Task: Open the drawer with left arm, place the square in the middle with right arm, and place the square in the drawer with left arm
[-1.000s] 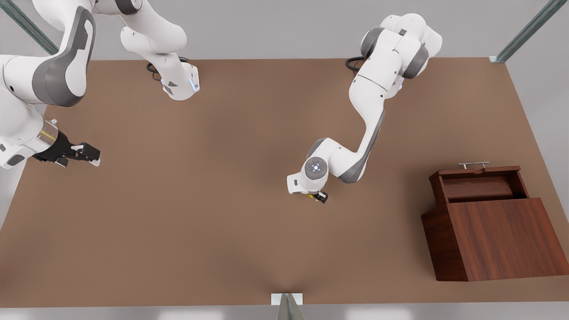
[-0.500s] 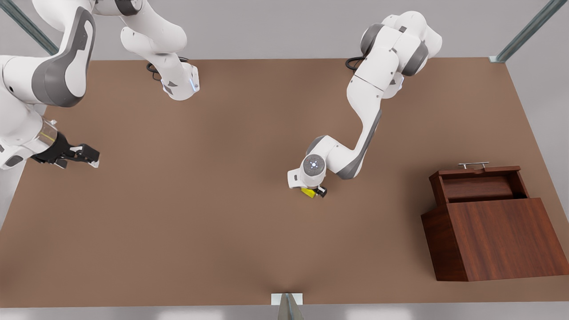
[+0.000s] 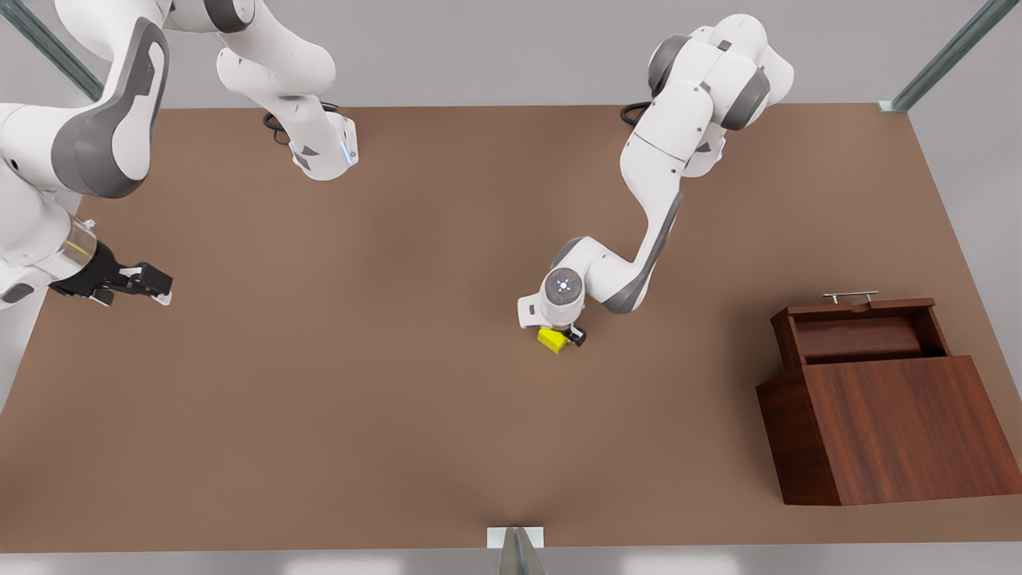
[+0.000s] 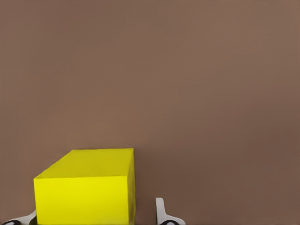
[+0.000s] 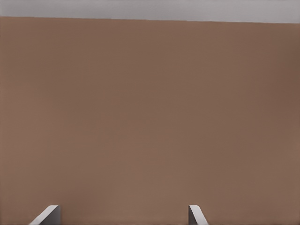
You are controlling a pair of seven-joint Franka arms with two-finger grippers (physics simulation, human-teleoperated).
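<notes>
Brown and bare, the bench runs the whole width of the front view under both arms. At that view's left edge my right pincer hangs just over the bench with its fingers spread and nothing between them; its wrist view shows both fingertips well apart over bare brown, so I count that arm as waiting. Near the middle of the bench, the left pincer points down over the yellow cube. In the left wrist view the cube sits between the two fingertips, with one of them clearly standing off its side, so I read this pincer as open and not gripping. The cube appears to rest on the bench in the middle. Far over at the front view's right, the drawer is pulled out of the wooden cabinet, its silver handle facing away. I judge the step in hand to be the left arm's pickup. To do it well I would center the cube between the fingers, close squarely on flat faces, lift straight, then carry it high enough to pass the drawer's wall.
</notes>
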